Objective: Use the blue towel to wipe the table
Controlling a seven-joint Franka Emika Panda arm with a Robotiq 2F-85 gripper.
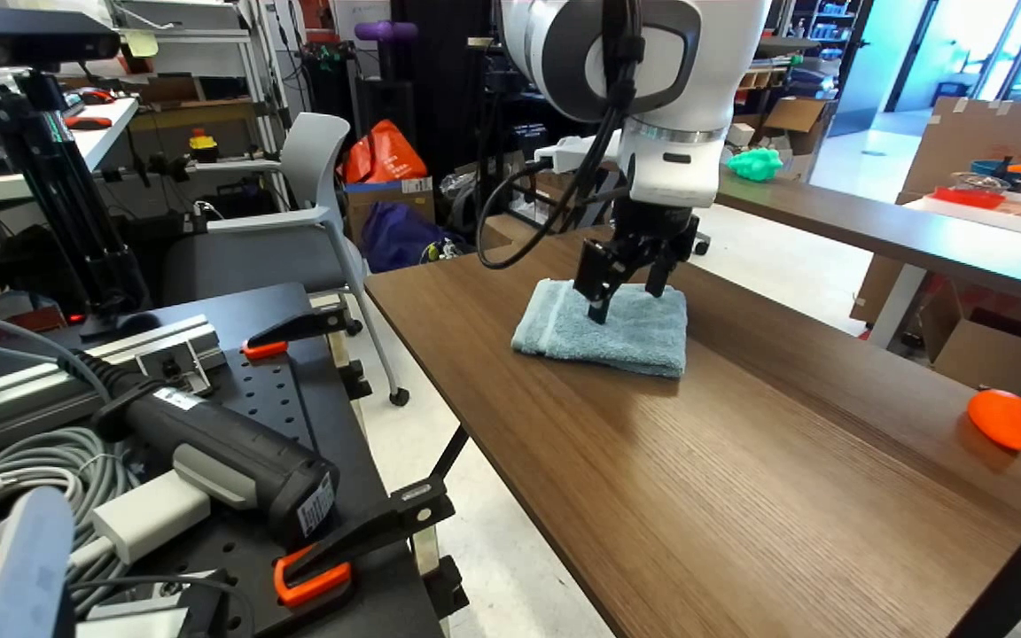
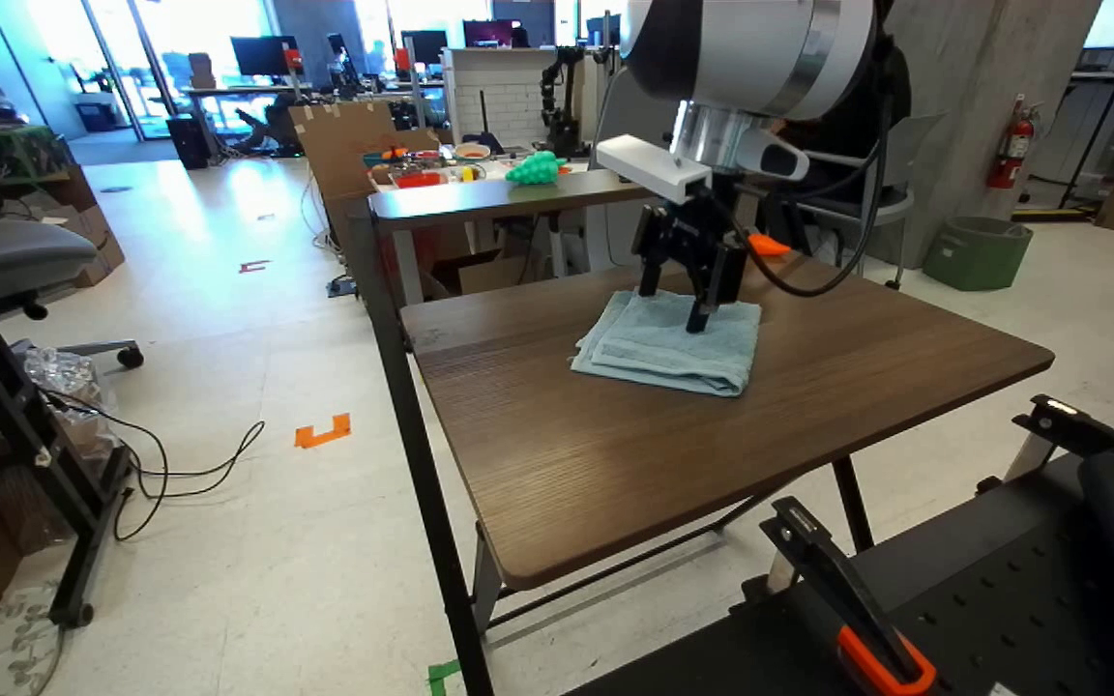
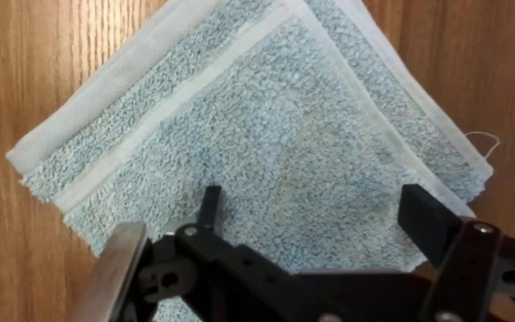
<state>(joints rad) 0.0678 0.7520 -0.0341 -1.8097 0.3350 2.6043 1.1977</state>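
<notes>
A light blue towel [image 1: 626,341] lies folded flat on the brown wooden table [image 1: 652,496]. It shows in both exterior views [image 2: 663,362], with its layered, pale-edged corner in the wrist view [image 3: 275,134]. My gripper [image 1: 627,299] points down over the towel, fingers wide apart with only towel surface between them. In an exterior view the gripper [image 2: 673,307] has its fingertips at or just above the cloth; I cannot tell whether they touch. In the wrist view the gripper [image 3: 313,192] hides the towel's near part.
An orange object [image 1: 1001,418] lies on the table, partly hidden behind the arm in an exterior view [image 2: 768,245]. A second brown surface [image 1: 909,235] with a green bumpy toy [image 1: 754,164] stands beyond. A black cart [image 2: 982,599] with clamps stands beside the table. A cable loops from the arm.
</notes>
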